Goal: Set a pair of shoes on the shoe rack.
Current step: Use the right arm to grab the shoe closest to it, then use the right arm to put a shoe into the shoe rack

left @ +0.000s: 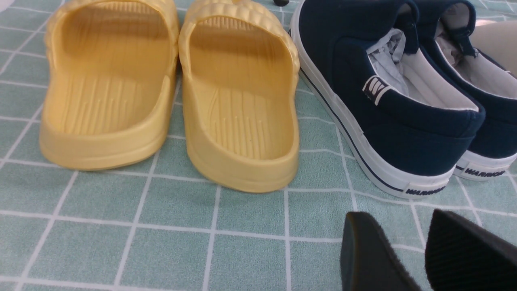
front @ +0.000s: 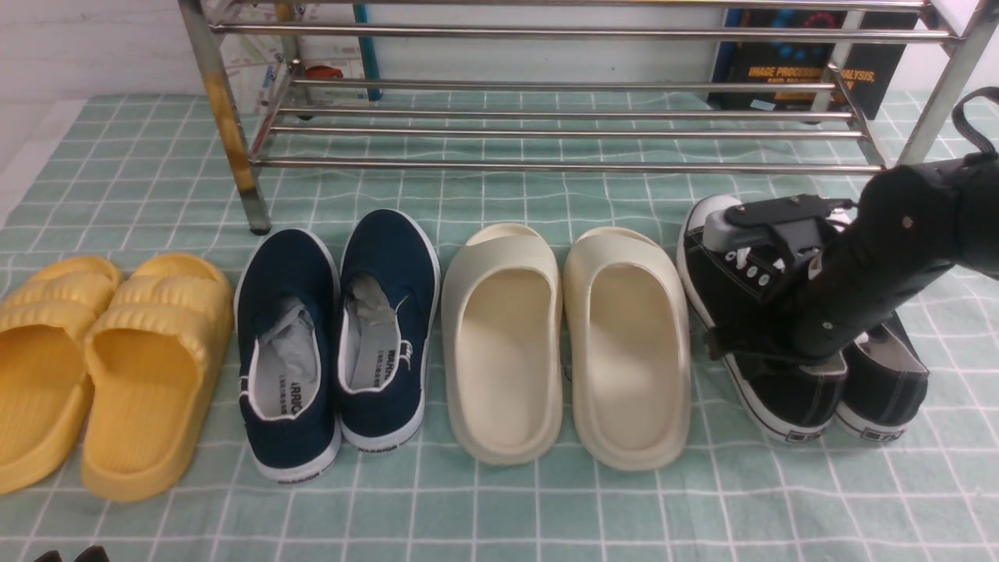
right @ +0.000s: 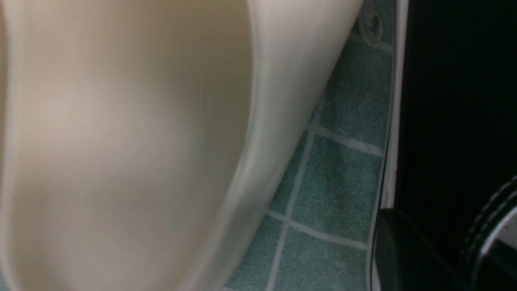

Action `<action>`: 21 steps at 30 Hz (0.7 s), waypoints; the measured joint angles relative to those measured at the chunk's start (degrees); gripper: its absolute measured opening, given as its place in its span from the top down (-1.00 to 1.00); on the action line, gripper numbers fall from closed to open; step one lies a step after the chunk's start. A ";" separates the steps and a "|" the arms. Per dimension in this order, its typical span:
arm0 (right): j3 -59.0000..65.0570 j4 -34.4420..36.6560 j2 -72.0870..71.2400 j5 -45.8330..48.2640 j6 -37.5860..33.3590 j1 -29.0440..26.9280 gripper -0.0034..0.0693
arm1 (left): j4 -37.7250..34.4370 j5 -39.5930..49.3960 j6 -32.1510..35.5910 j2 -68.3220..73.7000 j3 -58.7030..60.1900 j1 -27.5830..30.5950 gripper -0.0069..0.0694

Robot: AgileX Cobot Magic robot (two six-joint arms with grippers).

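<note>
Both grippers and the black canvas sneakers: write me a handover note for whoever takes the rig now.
Left gripper: open, nothing between its fingers, near the navy slip-ons.
Right gripper: down at the left black sneaker; whether it has a firm grip cannot be told.
Job's things: that sneaker and the right black sneaker sit on the checked cloth, in front of the chrome shoe rack.
Done: neither sneaker is racked.
Left: confirm the grip, then rack both.
</note>
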 joint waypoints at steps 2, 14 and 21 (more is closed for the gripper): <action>0.00 1.33 -1.96 1.21 0.49 0.00 0.87 | 0.00 0.00 0.00 0.00 0.00 0.00 0.19; -8.11 5.00 -9.02 14.71 -1.31 0.00 0.86 | 0.00 0.00 0.00 0.00 0.00 0.00 0.19; -19.28 3.47 -3.63 14.34 -6.06 0.00 0.86 | 0.00 0.00 0.00 0.00 0.00 0.00 0.19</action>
